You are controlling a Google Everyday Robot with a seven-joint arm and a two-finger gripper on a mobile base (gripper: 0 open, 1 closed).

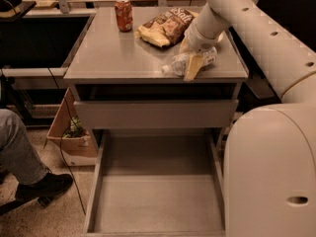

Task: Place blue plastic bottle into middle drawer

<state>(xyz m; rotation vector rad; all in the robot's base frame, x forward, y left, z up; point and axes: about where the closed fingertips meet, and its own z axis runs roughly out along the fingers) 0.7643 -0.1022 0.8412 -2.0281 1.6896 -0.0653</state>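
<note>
The blue plastic bottle, clear and crinkled with a white cap, lies on its side near the front right edge of the cabinet top. My gripper is down on the bottle, reaching from the right, and part of it crosses the bottle's near side. The middle drawer is pulled wide open below, its bare gray floor showing. It stands in front of and below the bottle.
An orange-red soda can stands at the back of the cabinet top, with a chip bag beside it. A drawer with a plain gray front sits slightly out above the open one. A person's leg and a cardboard box are at the left. My body fills the right.
</note>
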